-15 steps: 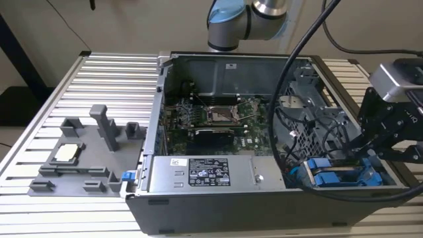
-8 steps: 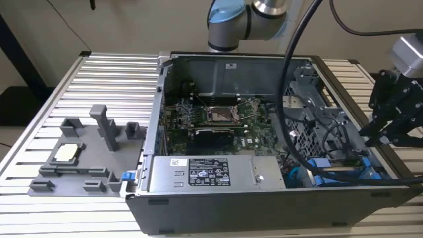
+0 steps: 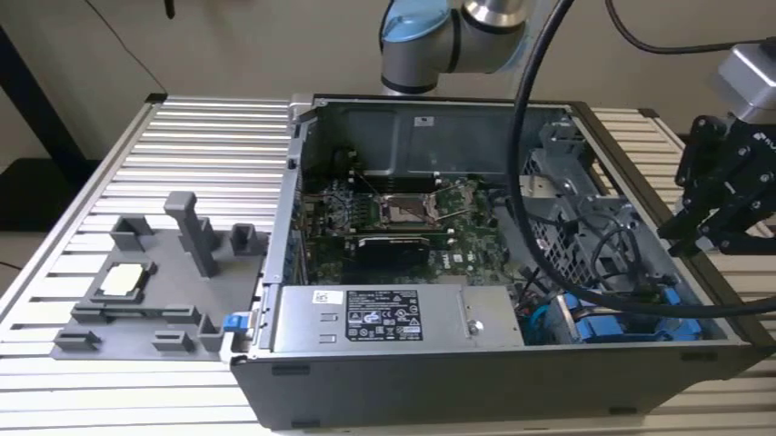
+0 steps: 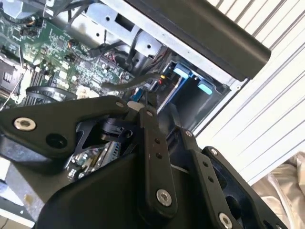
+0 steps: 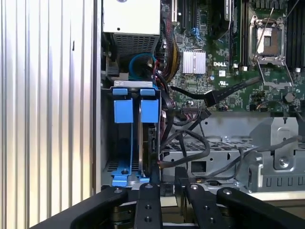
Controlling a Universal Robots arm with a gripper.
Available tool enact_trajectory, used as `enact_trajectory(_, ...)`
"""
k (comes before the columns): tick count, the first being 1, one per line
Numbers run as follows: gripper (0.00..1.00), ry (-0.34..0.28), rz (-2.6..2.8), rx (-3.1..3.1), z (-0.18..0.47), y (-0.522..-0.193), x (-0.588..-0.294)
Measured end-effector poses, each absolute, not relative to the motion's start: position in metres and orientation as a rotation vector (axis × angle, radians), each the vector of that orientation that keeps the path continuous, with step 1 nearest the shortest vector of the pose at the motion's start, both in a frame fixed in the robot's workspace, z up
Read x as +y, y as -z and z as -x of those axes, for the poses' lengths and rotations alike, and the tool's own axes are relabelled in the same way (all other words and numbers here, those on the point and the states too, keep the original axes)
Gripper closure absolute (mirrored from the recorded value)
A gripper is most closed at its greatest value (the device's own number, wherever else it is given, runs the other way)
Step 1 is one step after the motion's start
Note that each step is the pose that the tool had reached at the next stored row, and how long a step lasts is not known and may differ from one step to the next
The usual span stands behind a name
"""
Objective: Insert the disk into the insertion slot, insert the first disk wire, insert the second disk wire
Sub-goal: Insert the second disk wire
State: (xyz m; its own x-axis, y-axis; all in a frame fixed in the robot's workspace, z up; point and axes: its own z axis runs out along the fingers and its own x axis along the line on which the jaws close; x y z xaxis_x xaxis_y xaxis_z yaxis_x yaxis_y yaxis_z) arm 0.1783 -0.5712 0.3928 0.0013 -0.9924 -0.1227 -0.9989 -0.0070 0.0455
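In the first wrist view the disk [image 5: 148, 138] stands on edge in the drive bay, in the right-hand slot of two, each topped by a bright blue carrier tab [image 5: 123, 110]. In the exterior view the blue carriers [image 3: 619, 325] sit in the case's near corner on the exterior view's right. A loose black wire with a plug [image 5: 209, 98] lies over the board beside the bay, and other black wires [image 5: 190, 143] loop next to the disk. My gripper [image 5: 167, 179] [image 3: 713, 238] [image 4: 159, 112] hovers off the case's side wall, apart from the disk, with its fingers close together and nothing between them.
The open computer case [image 3: 485, 377] rests on a slatted metal table [image 3: 182, 136]. Inside it are a grey labelled power-supply box [image 3: 370, 316] and the motherboard [image 3: 401, 218]. The arm's thick black cable [image 3: 524, 163] hangs over the case. A grey fixture plate [image 3: 158, 272] lies at the exterior view's left.
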Motion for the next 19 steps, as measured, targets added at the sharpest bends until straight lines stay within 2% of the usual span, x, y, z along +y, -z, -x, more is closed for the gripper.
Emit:
enact_trajectory(9, 0.73, -0.184, 2.183, 2.175, -0.175, -0.393, -0.533)
enact_trajectory(19, 0.73, -0.147, 2.171, 2.157, -0.131, -0.391, -0.532)
